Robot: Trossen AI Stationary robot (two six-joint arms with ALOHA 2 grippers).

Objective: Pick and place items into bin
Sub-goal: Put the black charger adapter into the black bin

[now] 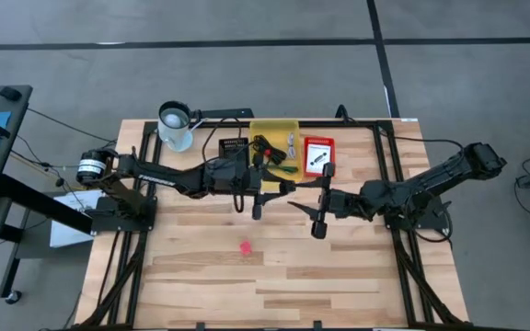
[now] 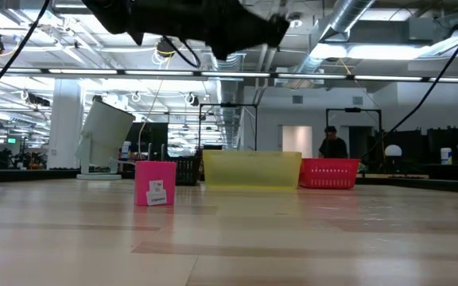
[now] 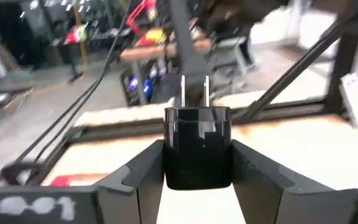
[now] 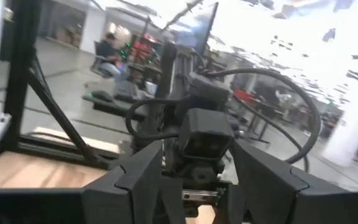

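Two arms meet mid-table, on my side of the yellow bin [image 1: 275,145]. Nearest me, a small pink cube [image 1: 245,246] sits alone on the wood, well short of the bin. My left gripper [image 3: 197,168] has its fingers clamped on a black plug adapter [image 3: 197,146], prongs pointing away from the wrist. My right gripper [image 4: 194,180] faces the left arm, fingers spread with nothing between them. The yellow bin at the far edge already has a green pen [image 1: 286,169] and some dark and silvery bits inside. Red basket [image 1: 318,154] is just right of the bin, black crate [image 1: 234,147] just left, white cup [image 1: 175,125] further left.
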